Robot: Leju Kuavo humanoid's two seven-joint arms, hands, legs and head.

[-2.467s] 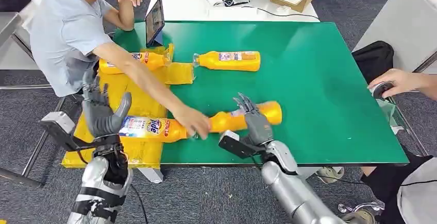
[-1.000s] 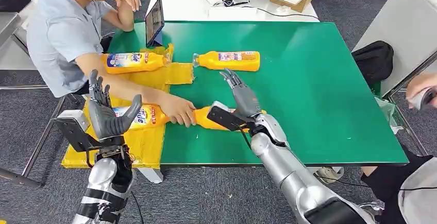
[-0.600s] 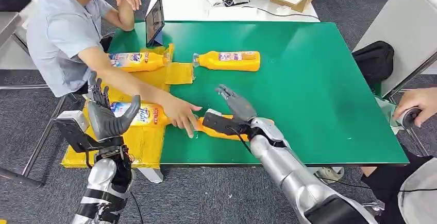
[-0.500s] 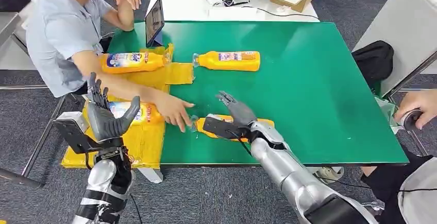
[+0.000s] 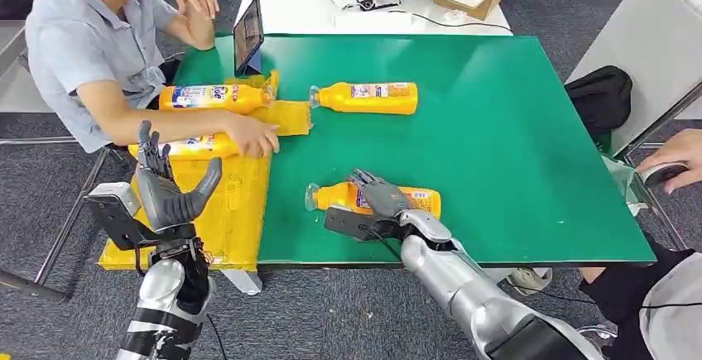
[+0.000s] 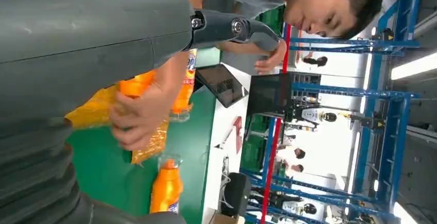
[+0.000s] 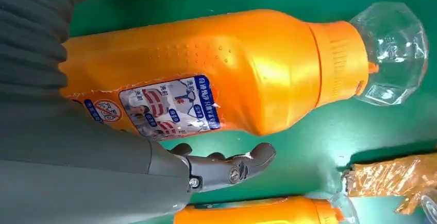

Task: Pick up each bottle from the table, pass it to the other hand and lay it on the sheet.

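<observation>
The right robot hand is lying over an orange bottle on the green worktop, its fingers draped across the labelled body; whether they are closing around it cannot be told. In the right wrist view the thumb is sitting beside the bottle with a strip of green showing between them, and the clear cap is pointing away from the palm. The left robot hand is raised off the near left corner of the worktop, spread wide and holding nothing. Just beyond its fingertips a yellow sheet is draped over the worktop's edge, and a person's hand is pressing a second bottle onto it. A third bottle is lying at the sheet's far end. A fourth bottle is lying on the bare green, well beyond the right robot hand. A tablet is standing behind them.
</observation>
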